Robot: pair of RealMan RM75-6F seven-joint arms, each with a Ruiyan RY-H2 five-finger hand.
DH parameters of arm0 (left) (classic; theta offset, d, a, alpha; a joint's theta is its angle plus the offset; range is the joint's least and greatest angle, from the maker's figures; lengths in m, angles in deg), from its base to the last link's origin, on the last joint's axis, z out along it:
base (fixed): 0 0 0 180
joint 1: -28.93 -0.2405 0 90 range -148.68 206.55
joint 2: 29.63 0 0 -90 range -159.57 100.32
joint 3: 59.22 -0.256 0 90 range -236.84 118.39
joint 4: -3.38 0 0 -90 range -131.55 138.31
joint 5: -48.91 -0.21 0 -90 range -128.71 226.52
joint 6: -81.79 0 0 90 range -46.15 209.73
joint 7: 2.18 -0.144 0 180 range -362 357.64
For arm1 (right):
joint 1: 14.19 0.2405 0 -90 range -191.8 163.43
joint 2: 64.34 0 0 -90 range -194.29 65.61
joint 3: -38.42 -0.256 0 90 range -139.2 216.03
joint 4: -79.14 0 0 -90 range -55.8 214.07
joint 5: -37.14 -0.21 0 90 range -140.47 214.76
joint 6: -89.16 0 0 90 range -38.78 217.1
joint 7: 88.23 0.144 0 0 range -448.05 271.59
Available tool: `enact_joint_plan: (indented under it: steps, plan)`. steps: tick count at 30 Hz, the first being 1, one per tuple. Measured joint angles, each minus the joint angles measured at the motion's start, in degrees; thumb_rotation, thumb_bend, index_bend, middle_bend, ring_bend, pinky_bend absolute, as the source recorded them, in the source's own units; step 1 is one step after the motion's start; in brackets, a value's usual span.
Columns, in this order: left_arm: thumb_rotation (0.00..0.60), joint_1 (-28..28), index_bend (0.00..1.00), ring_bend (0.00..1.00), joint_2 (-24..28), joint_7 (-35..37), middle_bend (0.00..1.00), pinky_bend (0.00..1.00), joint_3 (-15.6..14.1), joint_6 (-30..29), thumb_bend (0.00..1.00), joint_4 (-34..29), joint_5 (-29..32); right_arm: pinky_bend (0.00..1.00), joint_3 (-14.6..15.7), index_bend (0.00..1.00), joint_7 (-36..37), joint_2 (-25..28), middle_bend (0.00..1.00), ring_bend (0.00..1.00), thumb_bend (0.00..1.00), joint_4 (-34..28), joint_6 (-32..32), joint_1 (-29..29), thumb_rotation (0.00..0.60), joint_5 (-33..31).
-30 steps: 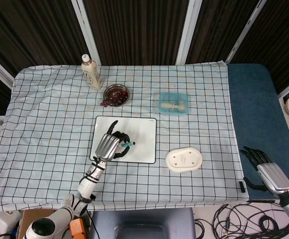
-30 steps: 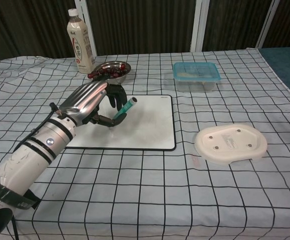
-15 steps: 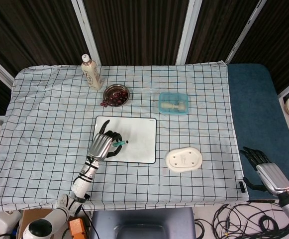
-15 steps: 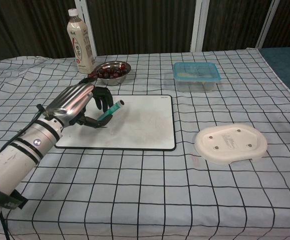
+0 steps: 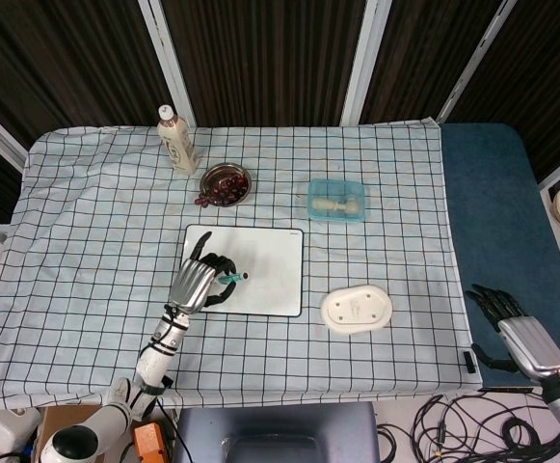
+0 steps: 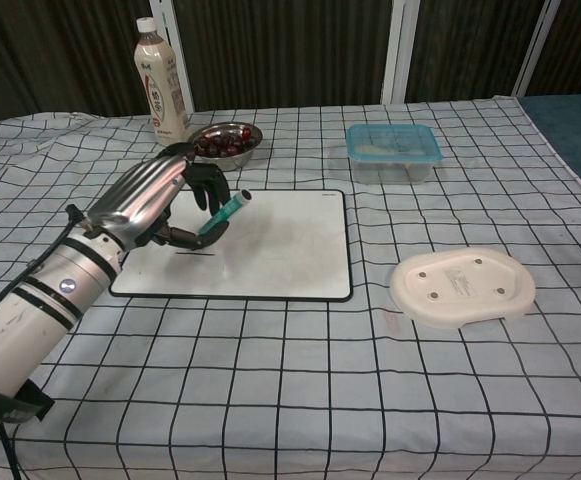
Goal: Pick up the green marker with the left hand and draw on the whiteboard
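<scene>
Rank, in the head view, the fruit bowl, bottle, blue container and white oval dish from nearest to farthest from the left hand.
From the left hand:
1. Fruit bowl, straight behind the whiteboard.
2. White oval dish, to the right.
3. Bottle at back left and blue container at back right: too close to call.

The left hand (image 5: pixel 195 284) holds the green marker (image 5: pixel 231 279) over the whiteboard (image 5: pixel 270 270).

Bowl (image 6: pixel 226 138) behind whiteboard (image 6: pixel 290 245), bottle (image 6: pixel 159 84) beside.
</scene>
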Motion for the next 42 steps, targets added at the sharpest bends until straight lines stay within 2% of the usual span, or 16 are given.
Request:
enact_joint_plan:
  steps: [8, 22, 42]
  plan:
    - [0.600, 1.0, 0.77, 0.48, -0.7, -2.0, 0.79, 0.06, -0.7, -1.0, 0.59, -3.9, -1.3, 0.05, 0.0, 0.00, 0.8, 0.2, 0.00, 0.00, 0.32, 0.3, -0.1, 0.1, 0.600, 0.1]
    - [0.600, 2.0, 0.77, 0.48, -2.7, -3.2, 0.79, 0.06, -0.5, 1.8, 0.59, -1.0, -1.0, 0.05, 0.2, 0.00, 1.1, 0.2, 0.00, 0.00, 0.32, 0.5, -0.2, 0.2, 0.600, 0.5]
    - [0.600, 0.3, 0.77, 0.48, -1.7, -1.7, 0.79, 0.06, -0.8, 2.9, 0.59, 0.7, -0.3, 0.05, 0.1, 0.00, 0.2, 0.0, 0.00, 0.00, 0.32, 0.3, -0.5, 0.2, 0.600, 0.1]
